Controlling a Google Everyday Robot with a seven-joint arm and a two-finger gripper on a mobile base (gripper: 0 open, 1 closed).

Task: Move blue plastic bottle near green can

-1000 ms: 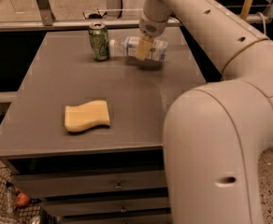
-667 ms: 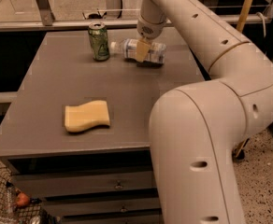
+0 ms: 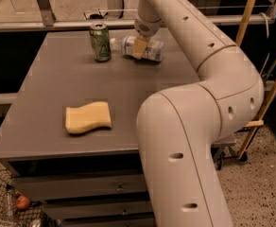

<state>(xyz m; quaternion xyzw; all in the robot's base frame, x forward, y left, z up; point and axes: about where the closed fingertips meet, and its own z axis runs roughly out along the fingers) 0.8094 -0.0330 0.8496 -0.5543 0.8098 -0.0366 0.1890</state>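
Nearest the camera, the robot's pale arm point(image 3: 185, 141) is seen rising from the lower right. It is bent at a large elbow, and its upper segment is extended back over the counter point(image 3: 142, 84) towards the far edge. Below the counter's front edge, a bank of drawers point(image 3: 81, 190) is fitted. A wire basket point(image 3: 5, 202) is placed on the floor at the lower left.

On the near left part of the counter, a yellow sponge point(image 3: 88, 117) is laid flat, well apart from the other items.

Near the far edge, the green can point(image 3: 100, 42) is stood upright. The blue plastic bottle point(image 3: 152, 51) is laid on its side just to the right of the can, with its white cap pointed at the can. The cap is located just beside the can wall; whether contact is made cannot be told.

The claw point(image 3: 140, 46) is positioned directly over the middle of the bottle, pointing downward, and is set against the label. Whether the claw is clenched on the bottle or released cannot be told.

Behind the counter, a metal rail point(image 3: 57, 25) is run across the view. At the far right, a wooden pole point(image 3: 251, 13) is leaned at an angle.
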